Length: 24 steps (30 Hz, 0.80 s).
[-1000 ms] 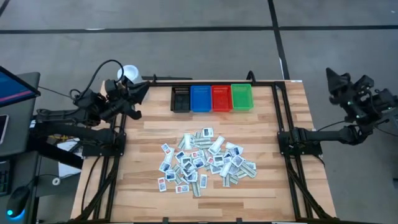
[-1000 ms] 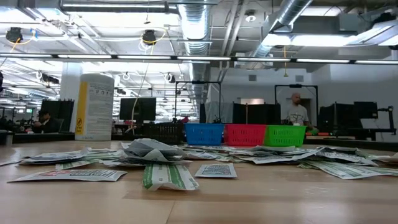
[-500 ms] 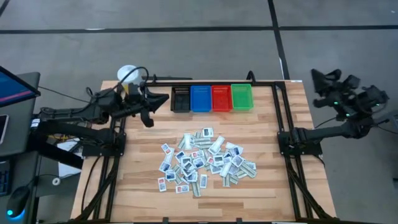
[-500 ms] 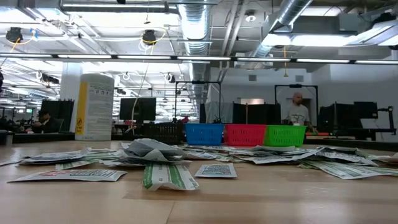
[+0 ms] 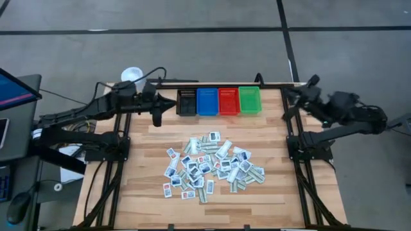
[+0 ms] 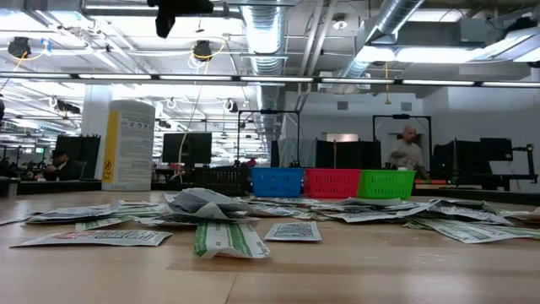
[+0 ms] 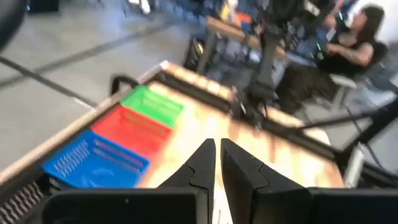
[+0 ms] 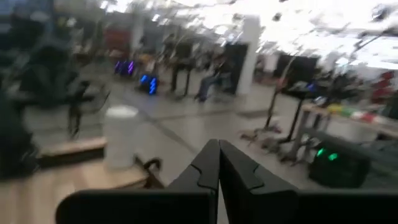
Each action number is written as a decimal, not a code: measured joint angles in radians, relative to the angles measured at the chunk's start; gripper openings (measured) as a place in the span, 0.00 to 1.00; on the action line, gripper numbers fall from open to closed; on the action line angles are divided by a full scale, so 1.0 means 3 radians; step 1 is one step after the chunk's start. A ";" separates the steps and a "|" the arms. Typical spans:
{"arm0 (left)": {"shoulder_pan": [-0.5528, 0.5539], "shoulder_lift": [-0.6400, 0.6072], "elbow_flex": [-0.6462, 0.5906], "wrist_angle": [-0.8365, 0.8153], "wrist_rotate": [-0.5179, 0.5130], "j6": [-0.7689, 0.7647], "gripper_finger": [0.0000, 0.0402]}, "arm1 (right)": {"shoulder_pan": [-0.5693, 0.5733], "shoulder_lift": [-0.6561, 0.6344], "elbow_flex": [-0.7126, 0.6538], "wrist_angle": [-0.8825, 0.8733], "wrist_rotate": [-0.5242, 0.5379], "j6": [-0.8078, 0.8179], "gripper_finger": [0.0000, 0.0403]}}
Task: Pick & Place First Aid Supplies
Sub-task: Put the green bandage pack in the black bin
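while packets (image 5: 210,163) lie heaped, left gripper (image 5: 156,118) shut, right gripper (image 5: 290,97) shut

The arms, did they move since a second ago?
Yes. Both swung in toward the table: the left pincer now hangs beside the black bin, the right pincer at the table's right edge. Both hold nothing. The packets and bins stayed put.

My overhead camera looks down at a slant on the whole pale wooden desk (image 5: 160,147) from well above. My low camera sits at desk-top height, close behind the scattered flat white-and-blue packets (image 6: 228,221), facing level toward the blue, red and green plastic bins (image 6: 331,182). The left wrist camera also looks down on those bins; the right wrist camera faces the room.
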 joint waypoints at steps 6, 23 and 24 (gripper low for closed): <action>-0.0020 0.0130 0.0000 -0.0141 0.0527 0.0188 0.06 | -0.0185 0.0121 0.0001 -0.0182 -0.0787 0.0481 0.00; -0.0361 0.0028 -0.0338 -0.0175 0.0520 0.0824 0.06 | -0.0880 0.0792 0.0004 -0.1069 -0.2422 0.1480 0.00; -0.0360 0.0008 -0.0340 -0.0176 0.0520 0.0821 0.06 | -0.0880 0.0841 0.0004 -0.1088 -0.2422 0.1483 0.00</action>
